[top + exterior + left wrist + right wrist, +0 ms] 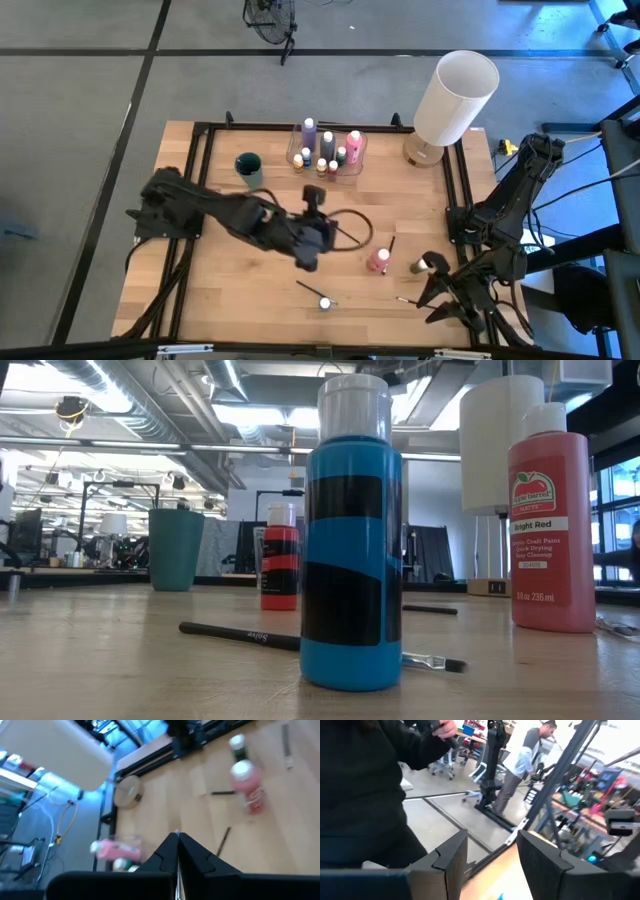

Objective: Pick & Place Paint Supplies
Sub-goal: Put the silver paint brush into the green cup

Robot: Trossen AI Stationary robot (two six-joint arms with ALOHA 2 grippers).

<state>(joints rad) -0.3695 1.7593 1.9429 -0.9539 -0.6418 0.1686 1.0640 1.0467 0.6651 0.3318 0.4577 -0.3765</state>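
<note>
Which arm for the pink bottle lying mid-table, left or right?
Left, probably. Its claw hangs over mid-table, shut, close beside the pink bottle. The right claw sits open at the table's near right edge, facing the room.

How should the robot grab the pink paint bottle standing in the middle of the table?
Grip the pink bottle around its straight body, just under the pale cap, coming down from above with the pincer's fingers on opposite sides. It stands upright and its round sides give a firm hold. A thin brush lies close by, so I'd keep the fingers clear of that side.
</note>
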